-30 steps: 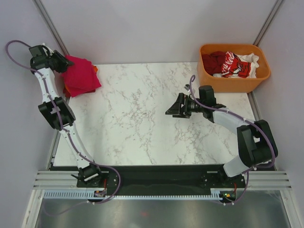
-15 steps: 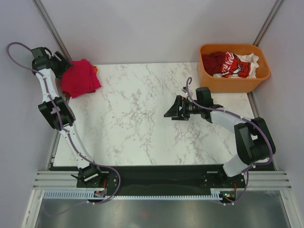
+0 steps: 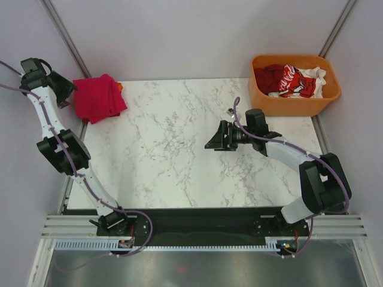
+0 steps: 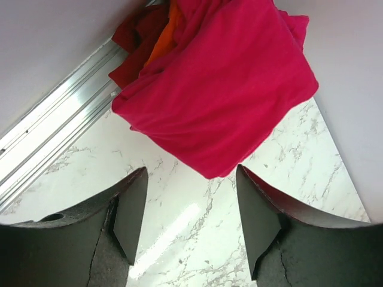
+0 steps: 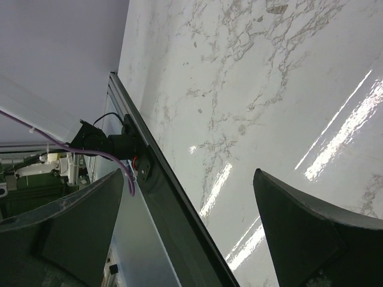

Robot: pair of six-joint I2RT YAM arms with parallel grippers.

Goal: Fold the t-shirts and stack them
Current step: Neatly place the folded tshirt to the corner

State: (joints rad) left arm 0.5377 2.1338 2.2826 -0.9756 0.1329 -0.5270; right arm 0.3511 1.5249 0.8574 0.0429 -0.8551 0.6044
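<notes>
Your left gripper (image 3: 63, 89) has drawn back since a second ago: then it hung over the folded stack of t-shirts (image 3: 99, 97), now it hangs off the table's (image 3: 167, 143) far-left corner, fingers spread and holding nothing. The stack lies just beyond those fingers, apart from them, its near corner pointing into the gap between them in the left wrist view. A crimson shirt (image 4: 221, 89) lies on top, with an orange one (image 4: 163, 42) and a dark red one (image 4: 134, 42) peeking out beneath, against the aluminium rail (image 4: 54, 131).

Your right gripper (image 3: 210, 142) has crept slightly leftward over the middle of the marble, also spread wide and empty, well apart from the stack. Behind it, at the far-right corner, the orange tub (image 3: 293, 104) holds more unfolded shirts (image 3: 290, 81), dark red, red with white print, and white. Bare marble lies between your right gripper and the stack
</notes>
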